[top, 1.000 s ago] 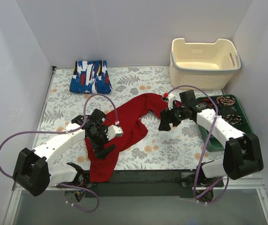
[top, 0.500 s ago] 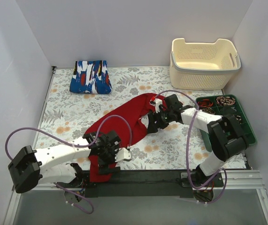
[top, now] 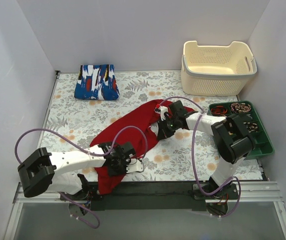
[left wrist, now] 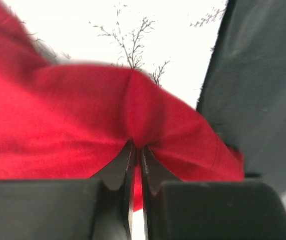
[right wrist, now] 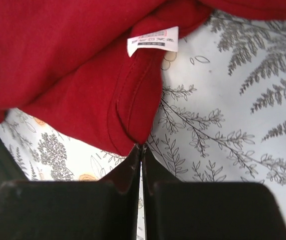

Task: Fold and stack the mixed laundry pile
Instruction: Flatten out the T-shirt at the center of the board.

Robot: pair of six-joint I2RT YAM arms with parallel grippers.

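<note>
Pinched shut on the red garment [top: 132, 125], left end effector [left wrist: 136, 146] at its near edge, right end effector [right wrist: 141, 146] at the hem below the label [right wrist: 153, 41].

Basket [top: 219, 75], green tray [top: 266, 137] block right side; blue garment [top: 96, 82] far-left.

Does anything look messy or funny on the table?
The red garment lies crumpled and askew across the table, its near end spilling onto the black front edge. The blue printed garment sits neatly folded at the back.
</note>
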